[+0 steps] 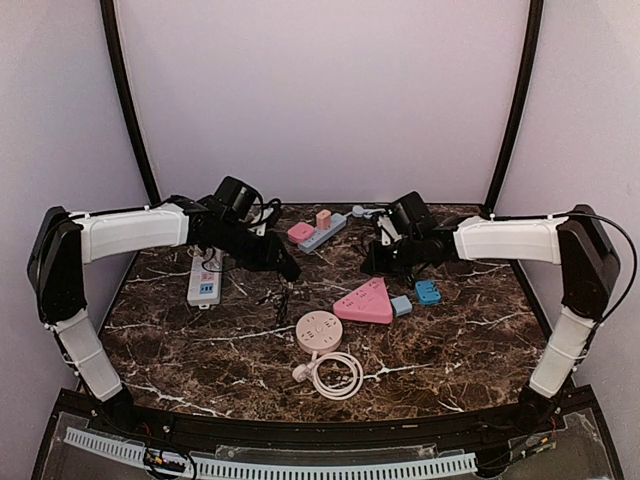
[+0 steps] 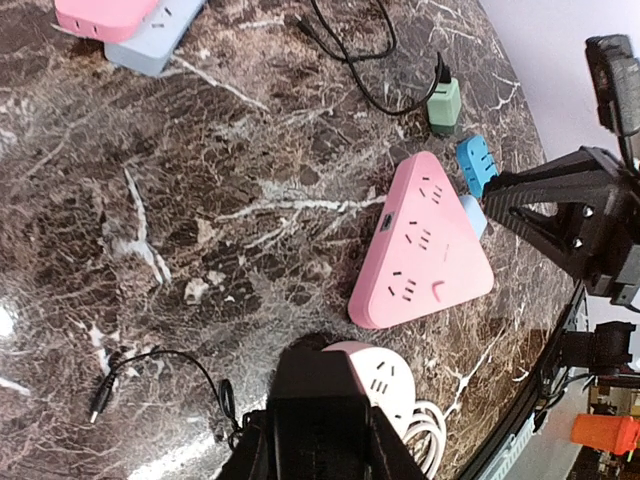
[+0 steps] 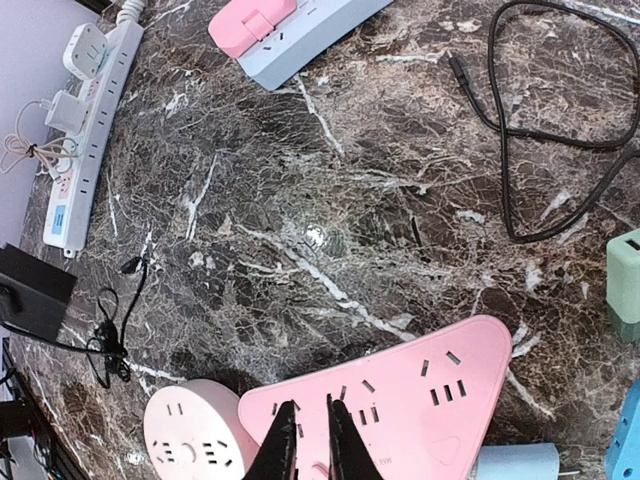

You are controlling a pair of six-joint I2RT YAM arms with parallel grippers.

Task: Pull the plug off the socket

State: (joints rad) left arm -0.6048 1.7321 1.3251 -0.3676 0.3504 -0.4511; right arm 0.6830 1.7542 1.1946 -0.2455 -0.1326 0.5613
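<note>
Nearest the arm bases, at 6 o'clock on the marble table [image 1: 480, 350], lies one coiled white cable [image 1: 337, 376]. At its 11 o'clock is one round pink socket [image 1: 318, 330]. One pink triangular socket [image 1: 365, 302] sits just beside that at 1 o'clock. One pale blue plug [image 1: 401, 306] lies against the triangle's corner at its 3 o'clock, though whether it is seated there cannot be told. One brighter blue plug [image 1: 428, 292] lies loose at 1 o'clock of the pale one, close but apart. The right gripper [image 3: 310, 410] hangs over the triangle's face, its two fingers a narrow slit apart with nothing pinched between them. They do not touch the pink surface. At 9 o'clock of the table lies one long white strip [image 1: 205, 280], with two white chargers [image 3: 85, 50] plugged into it. One thin black lead [image 2: 150, 365] trails on the marble between the strip and the round socket. Just above the lead hangs the left gripper [image 1: 288, 268]. Its own camera shows only a dark mass at its tip, but the fingers are slightly spread. Farther back, at 12 o'clock, lies one long pale blue strip [image 1: 322, 234] carrying two pink plugs [image 1: 300, 233]. At its 3 o'clock one green adapter [image 2: 443, 105] is joined to one looping black cable [image 3: 540, 130].
</note>
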